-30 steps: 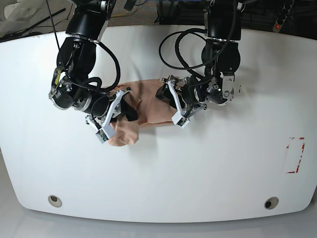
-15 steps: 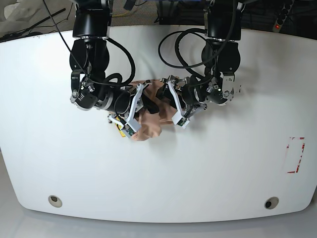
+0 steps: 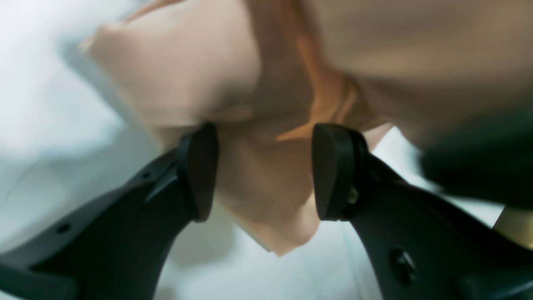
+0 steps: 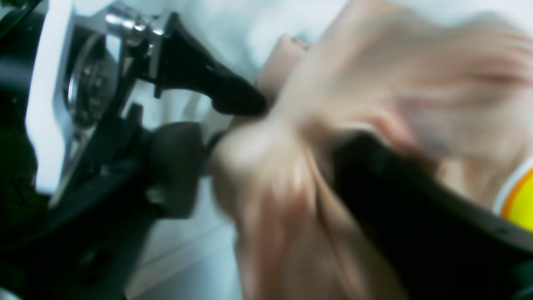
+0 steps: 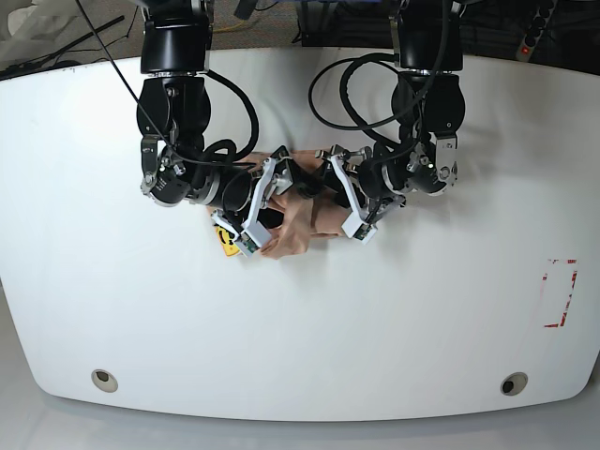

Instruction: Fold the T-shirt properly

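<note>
The peach T-shirt [image 5: 298, 228] lies bunched into a small heap at the table's middle, between my two grippers. A bit of yellow print [image 5: 225, 241] sticks out at its left edge and shows as a yellow patch [image 4: 520, 200] in the right wrist view. My right gripper [image 5: 272, 202] [image 4: 266, 162] sits on the heap's left side, jaws wide apart with blurred cloth [image 4: 291, 200] between them. My left gripper [image 5: 339, 195] [image 3: 266, 171] stands on the right side, its pads [image 3: 200, 171] apart and straddling a fold of fabric [image 3: 266, 187]. The two grippers nearly touch.
The white table [image 5: 300, 337] has two round holes [image 5: 104, 380] near its front edge. A red-marked rectangle [image 5: 560, 292] sits at the right. Black cables [image 5: 323, 94] loop behind the arms at the back.
My right arm swept to the right with the shirt's left part, laid it over toward the left gripper, and its jaws opened. The left arm shifted slightly.
</note>
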`<state>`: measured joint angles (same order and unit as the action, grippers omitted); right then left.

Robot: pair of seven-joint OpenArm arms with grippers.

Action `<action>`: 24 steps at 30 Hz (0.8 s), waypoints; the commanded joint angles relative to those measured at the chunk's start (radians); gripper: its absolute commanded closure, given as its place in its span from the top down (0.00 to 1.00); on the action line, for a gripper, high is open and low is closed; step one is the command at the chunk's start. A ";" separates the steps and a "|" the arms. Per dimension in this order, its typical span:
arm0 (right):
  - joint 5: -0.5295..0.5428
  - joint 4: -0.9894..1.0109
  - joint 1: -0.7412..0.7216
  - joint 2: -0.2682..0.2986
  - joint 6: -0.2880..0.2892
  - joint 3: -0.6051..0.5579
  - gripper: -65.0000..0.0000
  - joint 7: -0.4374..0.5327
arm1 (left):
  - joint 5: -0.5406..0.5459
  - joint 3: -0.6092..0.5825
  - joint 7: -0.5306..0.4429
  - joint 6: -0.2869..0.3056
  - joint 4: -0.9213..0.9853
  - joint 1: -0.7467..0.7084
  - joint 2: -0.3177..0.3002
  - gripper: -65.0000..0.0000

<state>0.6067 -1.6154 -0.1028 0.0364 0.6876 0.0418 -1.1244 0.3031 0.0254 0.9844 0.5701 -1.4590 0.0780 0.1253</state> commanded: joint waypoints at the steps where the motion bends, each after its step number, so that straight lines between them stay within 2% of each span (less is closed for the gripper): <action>1: 0.031 -0.018 -0.035 -0.025 0.011 -0.003 0.85 0.016 | 0.023 0.032 -0.025 0.008 -0.022 0.019 0.014 0.50; 4: 0.031 -0.018 -0.048 -0.034 0.011 -0.003 0.82 0.016 | 0.086 0.064 -0.023 0.008 -0.022 0.019 0.007 0.41; 6: 0.031 -0.018 -0.058 -0.051 0.011 -0.004 0.81 0.014 | 0.147 0.069 -0.020 0.008 -0.022 0.019 0.004 0.39; 8: 0.026 -0.012 -0.082 -0.066 0.011 -0.004 0.81 0.014 | 0.233 0.101 0.009 0.008 -0.053 0.009 -0.049 0.38; 12: 0.022 0.016 -0.105 -0.099 0.011 -0.006 0.81 0.019 | 0.319 0.183 0.064 0.008 -0.128 -0.020 -0.132 0.38; 18: 0.031 0.068 -0.139 -0.114 0.011 -0.076 0.81 0.019 | 0.402 0.298 0.092 0.008 -0.194 -0.070 -0.287 0.38; 21: 0.032 -0.004 -0.131 -0.115 0.011 -0.116 0.81 0.019 | 0.425 0.316 0.092 0.008 -0.194 -0.073 -0.369 0.38; 24: 0.032 -0.078 -0.110 -0.111 0.011 -0.121 0.81 0.019 | 0.422 0.310 0.090 0.006 -0.194 -0.082 -0.418 0.38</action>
<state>0.6033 -1.6150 -0.1997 -0.0742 0.6895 -0.0788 -1.1358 0.7094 0.3355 1.0985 0.5735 -1.6325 -0.0162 -0.2554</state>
